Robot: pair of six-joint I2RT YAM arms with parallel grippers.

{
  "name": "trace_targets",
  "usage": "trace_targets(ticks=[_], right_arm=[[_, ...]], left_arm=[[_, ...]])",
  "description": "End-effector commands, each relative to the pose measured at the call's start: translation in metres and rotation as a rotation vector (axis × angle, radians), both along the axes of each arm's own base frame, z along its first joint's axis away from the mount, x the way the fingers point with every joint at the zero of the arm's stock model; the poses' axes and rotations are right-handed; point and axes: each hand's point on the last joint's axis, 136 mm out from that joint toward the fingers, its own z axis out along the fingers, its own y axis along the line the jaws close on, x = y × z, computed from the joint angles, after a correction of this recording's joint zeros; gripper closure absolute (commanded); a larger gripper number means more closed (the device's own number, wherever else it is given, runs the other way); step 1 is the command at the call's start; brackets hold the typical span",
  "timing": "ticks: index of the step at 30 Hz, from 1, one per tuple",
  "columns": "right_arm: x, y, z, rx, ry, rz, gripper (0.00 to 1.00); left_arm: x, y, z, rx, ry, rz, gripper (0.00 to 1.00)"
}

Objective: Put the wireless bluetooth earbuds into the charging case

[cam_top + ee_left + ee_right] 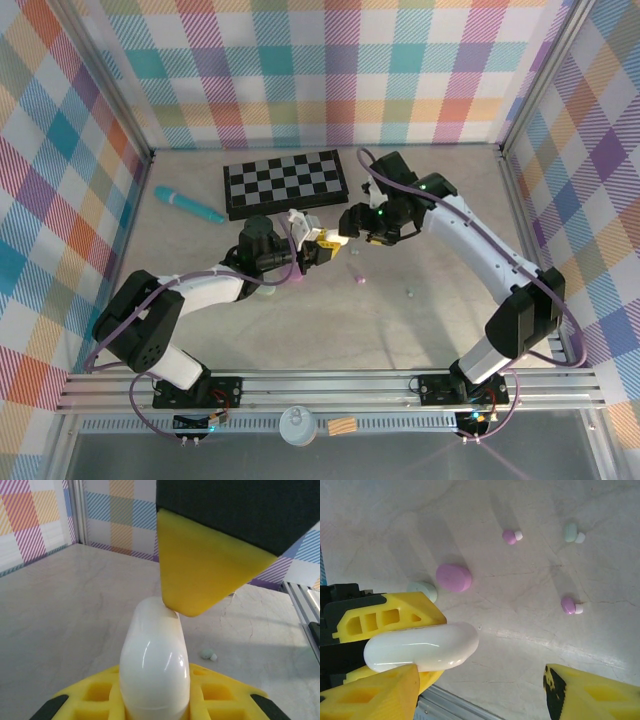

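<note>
The left gripper point(315, 250) clamps 1 white charging case point(422, 646), the right gripper point(480, 680) spread wide and empty alongside it, while 2 pink earbuds point(510, 537) point(568, 605) and 2 pale green earbuds point(572, 533) lie loose on open table point(530, 645)

Two pink earbuds point(511, 536) point(568, 605) and two pale green earbuds point(571, 532) lie loose on the surface point(605, 635), beyond the fingers point(390, 617) pinching the white case point(420, 646).

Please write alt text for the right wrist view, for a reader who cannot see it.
The left gripper holds a white case beside one finger of the open right gripper. On the table lie a pink case, two pink buds and a green bud.
</note>
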Motion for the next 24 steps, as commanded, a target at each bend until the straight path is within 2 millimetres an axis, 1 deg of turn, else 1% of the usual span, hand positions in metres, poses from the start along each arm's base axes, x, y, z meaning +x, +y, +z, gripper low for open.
trace_targets(ticks=[1, 3, 5, 6, 8, 11, 13, 14, 15, 18, 21, 24], right_arm=[[-0.002, -0.001, 0.024, 0.033, -0.105, 0.034, 0.32], [0.005, -0.001, 0.039, 0.057, -0.208, 0.045, 0.3], [0.015, -0.008, 0.053, 0.02, -0.353, 0.071, 0.29], [0.015, -0.008, 0.059, 0.01, -0.424, 0.128, 0.29], [0.01, -0.005, 0.065, -0.009, -0.56, 0.301, 0.29], [-0.004, 0.005, 0.063, -0.004, -0.648, 0.538, 0.27], [-0.022, 0.016, 0.06, 0.083, -0.666, 0.694, 0.28], [-0.025, 0.02, 0.06, 0.123, -0.671, 0.732, 0.31], [-0.026, 0.024, 0.061, 0.163, -0.669, 0.751, 0.33], [-0.036, 0.034, 0.068, 0.299, -0.649, 0.822, 0.35], [-0.043, 0.039, 0.069, 0.36, -0.633, 0.863, 0.42], [-0.055, 0.042, 0.067, 0.423, -0.596, 0.911, 0.44]], left_arm=[[0.002, -0.003, 0.032, -0.061, -0.082, -0.027, 1.0], [-0.001, -0.002, 0.032, -0.059, -0.079, -0.039, 1.0], [-0.009, -0.001, 0.03, -0.05, -0.073, -0.076, 1.0], [-0.013, 0.0, 0.03, -0.044, -0.071, -0.09, 1.0], [-0.02, 0.002, 0.031, -0.036, -0.068, -0.122, 1.0], [-0.032, 0.004, 0.036, -0.034, -0.049, -0.187, 1.0], [-0.039, 0.006, 0.039, -0.042, -0.043, -0.213, 1.0], [-0.041, 0.006, 0.04, -0.047, -0.041, -0.228, 1.0], [-0.043, 0.007, 0.041, -0.048, -0.039, -0.236, 1.0], [-0.047, 0.008, 0.042, -0.049, -0.031, -0.252, 1.0], [-0.048, 0.009, 0.047, -0.053, -0.039, -0.249, 1.0], [-0.047, 0.01, 0.05, -0.056, -0.032, -0.243, 1.0]])
